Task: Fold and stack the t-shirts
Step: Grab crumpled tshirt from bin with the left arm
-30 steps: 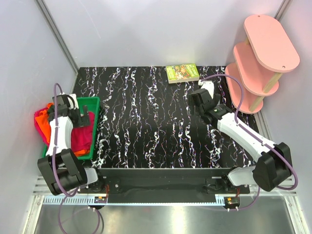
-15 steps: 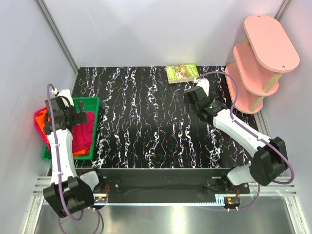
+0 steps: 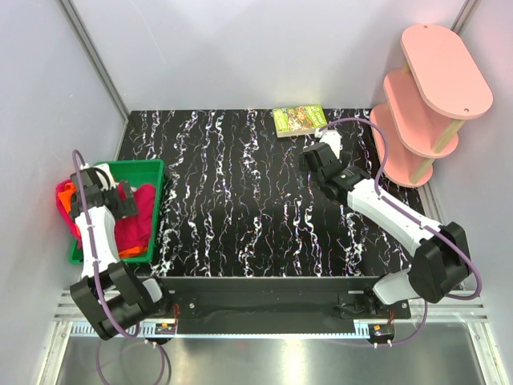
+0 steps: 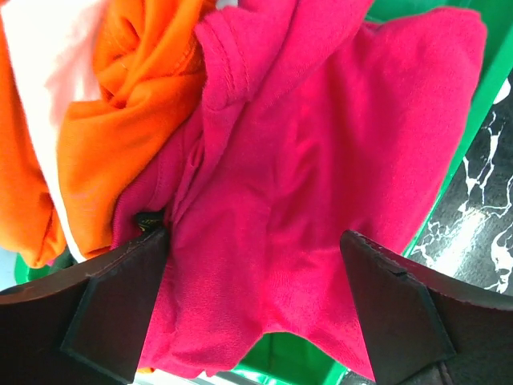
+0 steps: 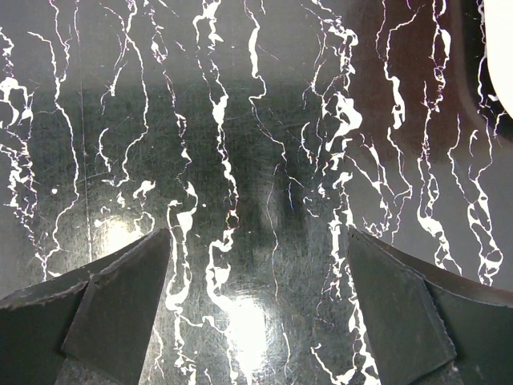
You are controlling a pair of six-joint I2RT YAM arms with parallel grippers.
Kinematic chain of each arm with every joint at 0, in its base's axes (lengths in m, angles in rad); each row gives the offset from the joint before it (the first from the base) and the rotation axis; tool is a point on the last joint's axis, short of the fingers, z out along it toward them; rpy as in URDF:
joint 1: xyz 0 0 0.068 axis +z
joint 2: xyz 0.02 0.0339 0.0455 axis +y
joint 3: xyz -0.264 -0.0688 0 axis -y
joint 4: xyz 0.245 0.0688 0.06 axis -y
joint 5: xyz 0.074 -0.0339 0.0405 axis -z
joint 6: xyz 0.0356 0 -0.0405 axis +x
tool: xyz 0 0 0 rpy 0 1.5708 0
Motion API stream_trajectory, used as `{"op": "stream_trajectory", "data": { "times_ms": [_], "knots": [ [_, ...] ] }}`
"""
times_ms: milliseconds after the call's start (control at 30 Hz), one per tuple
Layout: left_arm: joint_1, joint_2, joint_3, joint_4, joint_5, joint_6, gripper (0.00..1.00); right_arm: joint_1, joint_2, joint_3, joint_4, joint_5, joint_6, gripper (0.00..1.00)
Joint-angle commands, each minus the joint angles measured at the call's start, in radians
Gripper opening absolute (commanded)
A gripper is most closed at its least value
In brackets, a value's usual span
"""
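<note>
A heap of t-shirts lies in a green bin [image 3: 152, 170] at the table's left edge. The crimson-red shirt [image 3: 135, 223] is on top; in the left wrist view it [image 4: 321, 160] fills the frame, with an orange shirt [image 4: 136, 104] and a white one [image 4: 44, 64] beside it. My left gripper [image 3: 103, 188] hangs open just above the red shirt, its jaws [image 4: 256, 305] wide on either side of the cloth, holding nothing. My right gripper [image 3: 314, 163] is open and empty over bare table [image 5: 256, 200].
The black marbled table [image 3: 256, 200] spans the middle. A small green-covered book [image 3: 300, 120] lies at the back. A pink three-tier shelf [image 3: 429, 96] stands at the back right. Grey walls close in the left and rear.
My left arm has stayed in about the same place over the bin. My right gripper has drifted slightly left and up the table. The shirts have not moved.
</note>
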Motion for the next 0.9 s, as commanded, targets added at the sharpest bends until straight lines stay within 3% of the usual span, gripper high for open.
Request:
{"op": "stream_trajectory", "data": {
  "times_ms": [0,33,133,167,267,467,667,800,867],
  "knots": [
    [0.005,0.005,-0.009,0.025,-0.009,0.007,0.91,0.009,-0.046,0.005,0.000,0.020,-0.005,1.00],
    [0.007,0.012,-0.009,0.026,-0.009,0.007,0.87,0.009,-0.046,0.004,-0.002,0.020,-0.003,1.00],
    [0.008,0.019,-0.008,0.028,-0.009,0.002,0.57,0.009,-0.049,-0.001,-0.003,0.025,-0.006,1.00],
    [0.007,0.012,-0.009,0.028,-0.007,0.004,0.35,0.009,-0.052,-0.004,-0.003,0.025,-0.006,1.00],
    [0.007,-0.016,-0.006,0.028,-0.007,0.001,0.03,0.009,-0.052,-0.013,-0.003,0.022,-0.002,1.00],
    [-0.024,-0.149,0.116,-0.010,0.100,0.004,0.00,0.008,-0.048,-0.019,-0.002,0.006,0.013,1.00],
    [-0.234,-0.045,0.496,-0.129,0.146,-0.073,0.00,0.008,-0.029,0.017,-0.002,0.002,0.018,1.00],
    [-0.476,0.048,0.675,-0.165,0.102,-0.087,0.00,0.009,-0.042,0.037,-0.002,-0.004,0.024,1.00],
    [-0.547,0.102,0.739,-0.192,0.110,-0.079,0.00,0.008,-0.055,0.048,0.000,-0.003,0.017,1.00]
  ]
}}
